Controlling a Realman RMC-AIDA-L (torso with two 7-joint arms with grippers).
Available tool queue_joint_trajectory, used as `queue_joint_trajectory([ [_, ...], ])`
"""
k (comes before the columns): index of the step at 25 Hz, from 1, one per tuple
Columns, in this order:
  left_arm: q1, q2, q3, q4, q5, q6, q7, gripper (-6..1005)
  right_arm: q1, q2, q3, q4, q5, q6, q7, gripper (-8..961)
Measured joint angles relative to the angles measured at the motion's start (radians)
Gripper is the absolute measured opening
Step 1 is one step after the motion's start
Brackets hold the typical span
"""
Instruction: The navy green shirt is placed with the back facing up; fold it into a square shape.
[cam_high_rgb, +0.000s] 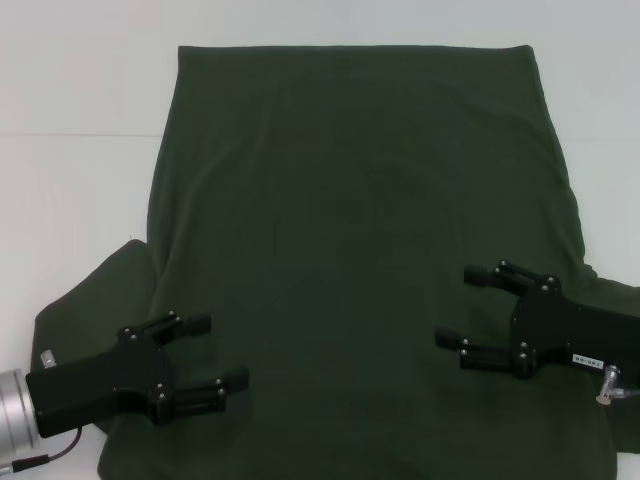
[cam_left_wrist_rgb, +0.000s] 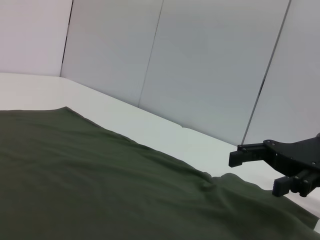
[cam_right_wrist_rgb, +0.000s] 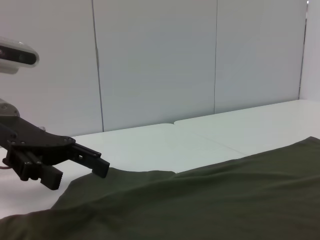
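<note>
Shirt: the navy green shirt (cam_high_rgb: 360, 250) lies flat on the white table (cam_high_rgb: 70, 180), plain side up, filling the middle of the head view from about 12 o'clock down to 6 o'clock.
Sleeves: one short sleeve (cam_high_rgb: 85, 290) bulges out at about 8 o'clock, the other shows at about 4 o'clock by the right arm; neither appears to be folded in.
Hem edge: the straight far edge sits at 12 o'clock, smooth, with no fold line visible across the body.
Left gripper: the left gripper (cam_high_rgb: 205, 355) sits over the cloth at about 7 o'clock, its two fingers spread apart and holding nothing.
Right gripper: the right gripper (cam_high_rgb: 470, 305) sits over the cloth at about 4 o'clock, fingers likewise parted with no fabric between them.
Contact: neither pincer touches the cloth; both hover above it.
Progress: I judge the task to be at its start; the shirt is spread out, no fold made.
Left to do: the sleeves and sides need bringing inward, then the length doubled over to reach a square.
Writing on the shirt: none visible on the upturned side.
Other writing: a small pale label (cam_high_rgb: 585, 360) on the right gripper's body, too small to read.
</note>
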Motion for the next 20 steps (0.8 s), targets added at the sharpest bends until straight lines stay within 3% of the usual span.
queue_joint_trajectory([
  [12,0.000,0.000,-0.010,0.000,0.000,0.001,-0.028,948,0.000,0.000,0.000,0.006,-0.002,0.000,0.000,942],
  [18,-0.015,0.016,-0.057,0.030,0.001,0.044,-0.308,947,0.000,-0.001,0.000,0.004,0.000,-0.033,0.002,941],
  [20,-0.024,0.034,-0.060,0.076,0.007,0.065,-0.488,947,0.000,-0.002,0.000,0.003,0.000,-0.038,0.004,941],
])
